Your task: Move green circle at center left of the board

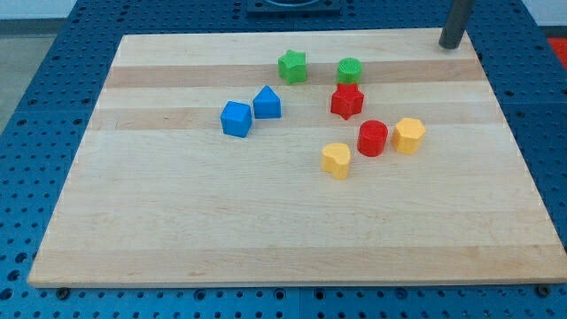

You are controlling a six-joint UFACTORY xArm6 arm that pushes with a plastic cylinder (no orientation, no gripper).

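The arm's dark rod tool [451, 44] held nothing and stood at the far right of the wooden counter [266, 230], well apart from the green circle block [349, 70], which sat just beyond the red star block [346, 101].

The rod is cut off by the view's top edge, so only its lower stretch down to my tip [451, 44] shows, and whether that tip touches the board [266, 230] cannot be told. Far to the view's left of my tip and up at the top edge, a dark object [292, 6] is mostly cropped. The blue perforated table [53, 53] runs out of every edge.
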